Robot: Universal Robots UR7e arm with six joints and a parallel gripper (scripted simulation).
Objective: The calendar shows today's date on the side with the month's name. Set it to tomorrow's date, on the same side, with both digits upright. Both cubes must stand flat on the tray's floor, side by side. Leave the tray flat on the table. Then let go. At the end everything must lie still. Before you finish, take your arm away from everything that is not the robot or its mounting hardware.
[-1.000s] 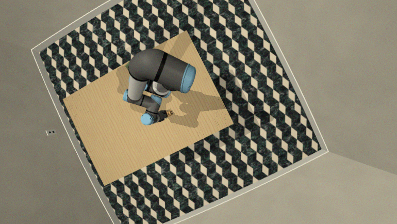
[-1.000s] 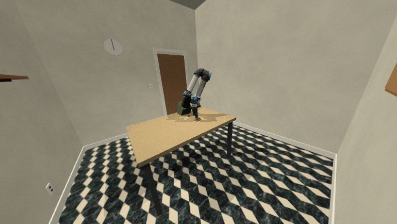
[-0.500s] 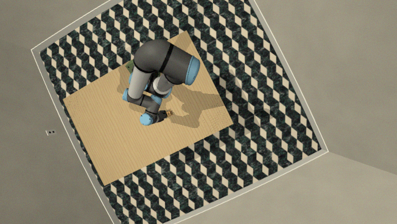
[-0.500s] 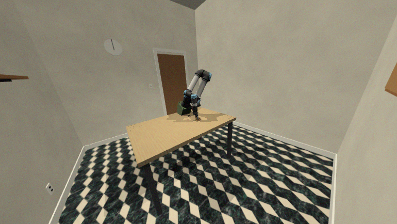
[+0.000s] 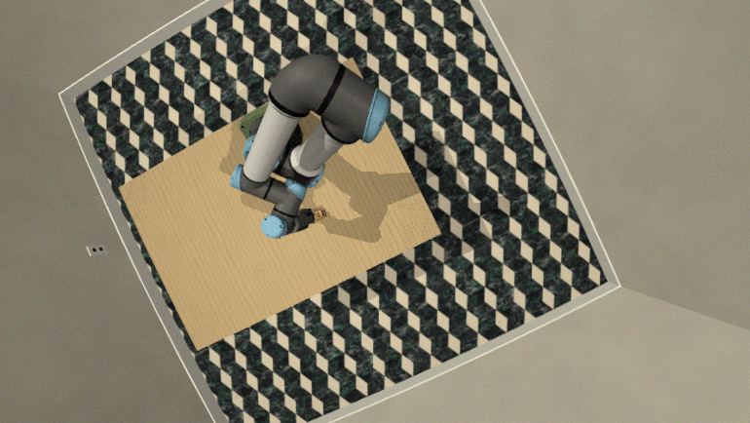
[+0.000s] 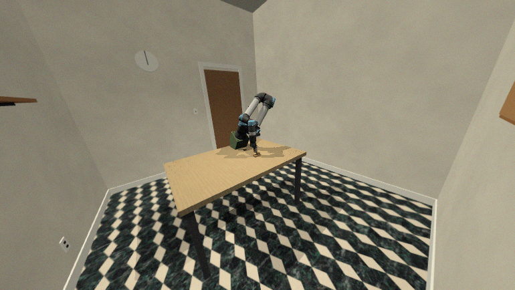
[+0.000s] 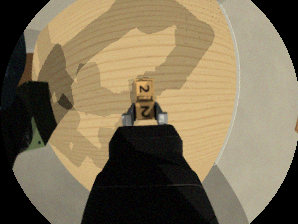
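Observation:
Two small wooden calendar cubes [image 7: 143,88] [image 5: 321,211], one beyond the other, each show a black 2 to the wrist camera. My gripper [image 7: 145,107] [image 5: 318,213] [image 6: 255,154] is shut on the nearer cube, with one fingertip on each side of it. It holds the cube low over the wooden table [image 5: 209,262] [image 6: 216,176] [image 7: 200,75], in the arm's shadow. I cannot tell whether the cube touches the table. The second cube shows just beyond it, in the tray; the month's name shows in no view; the arm hides part of the table behind the gripper.
The arm's green base block [image 6: 236,141] [image 5: 250,122] stands at the table's far edge, behind the gripper. The table's right edge [image 5: 420,199] is a short way from the gripper. A patterned floor surrounds the table.

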